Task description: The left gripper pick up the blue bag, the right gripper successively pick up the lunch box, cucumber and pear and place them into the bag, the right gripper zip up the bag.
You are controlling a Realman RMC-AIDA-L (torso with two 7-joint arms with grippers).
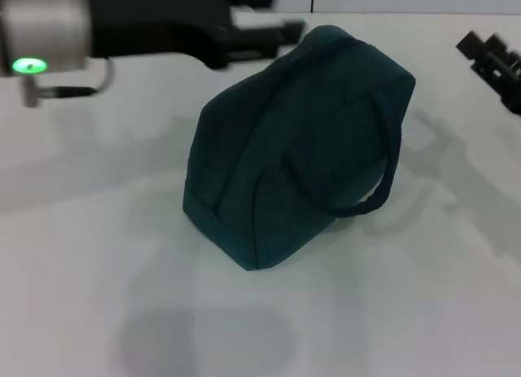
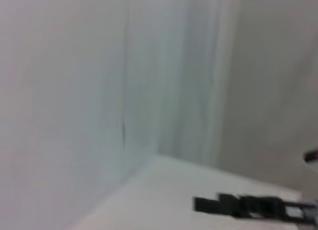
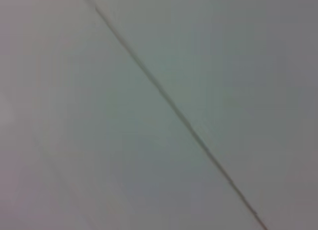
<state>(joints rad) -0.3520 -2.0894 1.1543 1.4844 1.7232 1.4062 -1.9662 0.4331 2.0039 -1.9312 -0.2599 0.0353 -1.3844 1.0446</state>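
The blue bag (image 1: 305,141) lay tipped on its side mid-table (image 1: 98,255), one loop handle (image 1: 383,169) drooping over its near face; its mouth could not be seen, probably turned away. The left gripper (image 1: 273,31) was at the bag's far upper edge, fingers pointing toward the fabric, but it was opening and drawing away, leaving the bag on the table. The right gripper (image 1: 492,59) was moving, well off to the right. No lunch box, cucumber or pear showed.
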